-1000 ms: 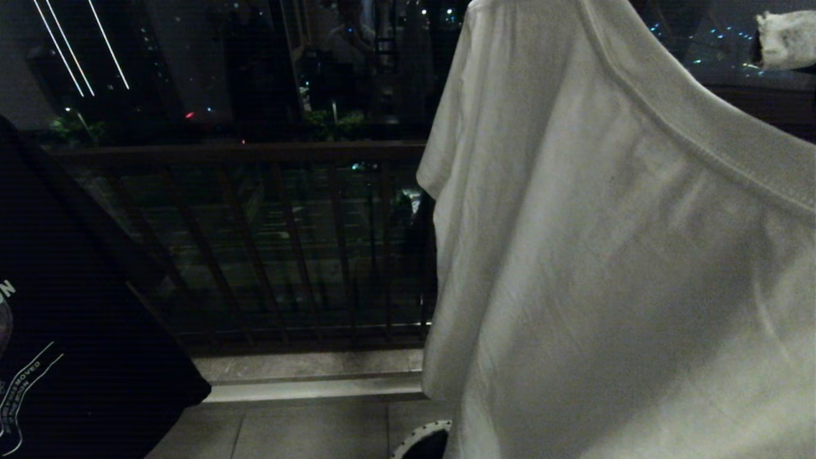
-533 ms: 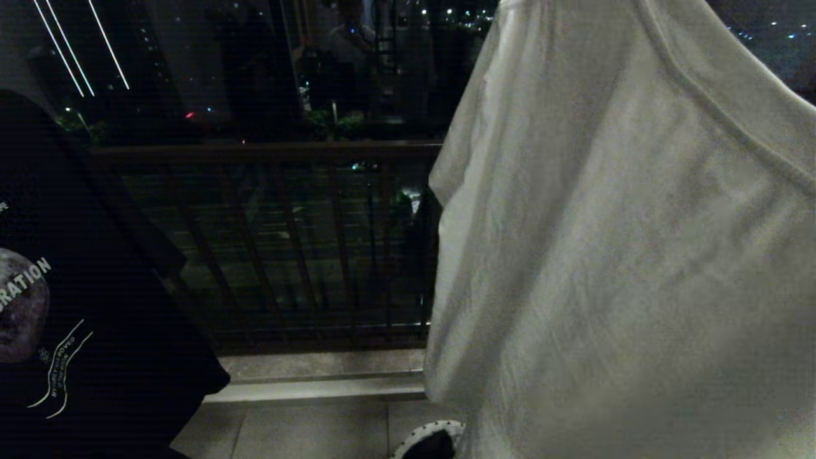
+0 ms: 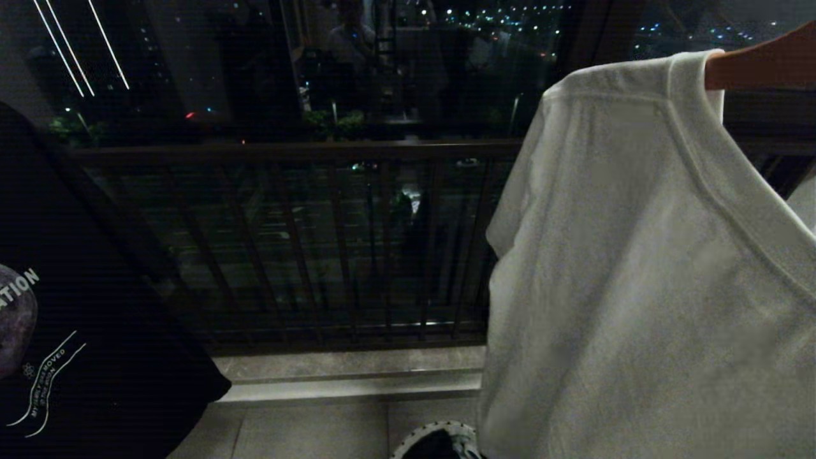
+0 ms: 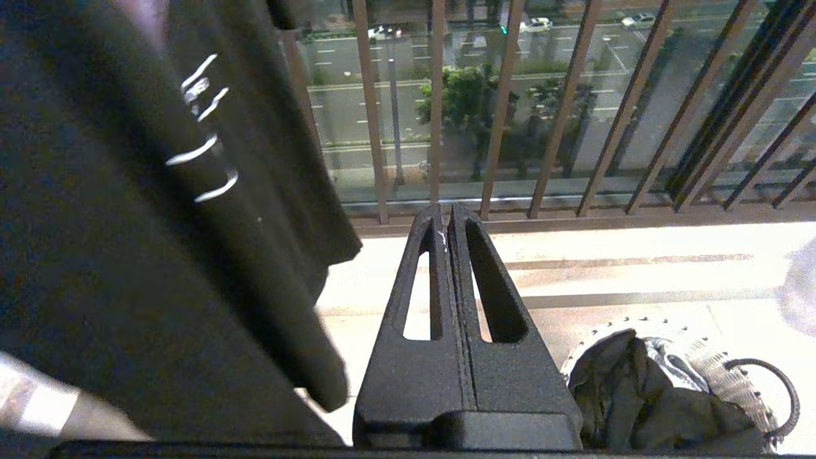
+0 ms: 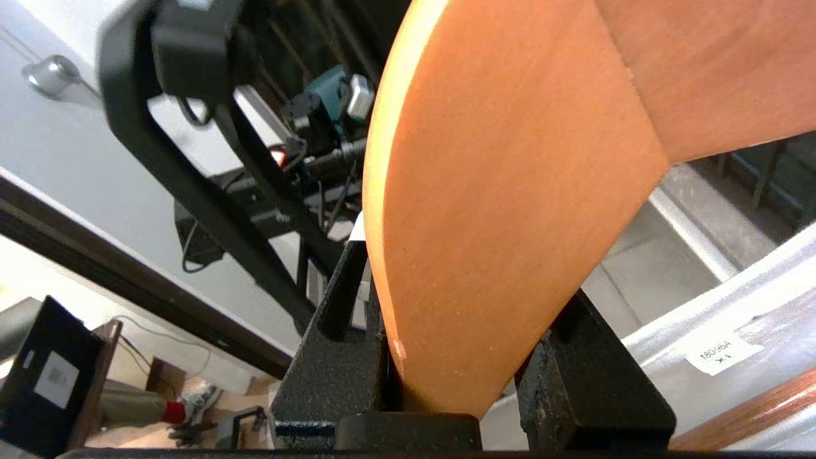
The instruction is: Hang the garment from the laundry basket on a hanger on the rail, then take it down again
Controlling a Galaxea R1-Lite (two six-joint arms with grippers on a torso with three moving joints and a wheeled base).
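Wooden hanger (image 5: 510, 210), smooth and curved, sits clamped in right claw (image 5: 459, 357); left claw (image 4: 448, 220) clenched.

Dark balcony railing (image 3: 287, 242), tiled floor (image 3: 306, 433), night city lights beyond.

A white shirt (image 3: 637, 287) of soft matt cotton knit, its collar ribbed and stitched, drapes over a smooth, matt orange-brown wooden hanger (image 5: 510, 191). The right gripper (image 5: 468, 382), clamped on that wood, has a rough, pebbled black coating; the left gripper (image 4: 448, 220) wears the same grainy finish. A black cloth shirt (image 3: 76, 306) carries flat white print. The railing (image 4: 561, 127) is brown painted metal. The basket (image 4: 714, 376) has a pale perforated rim, holding crumpled dark fabric, on a smooth tiled floor (image 3: 306, 433).
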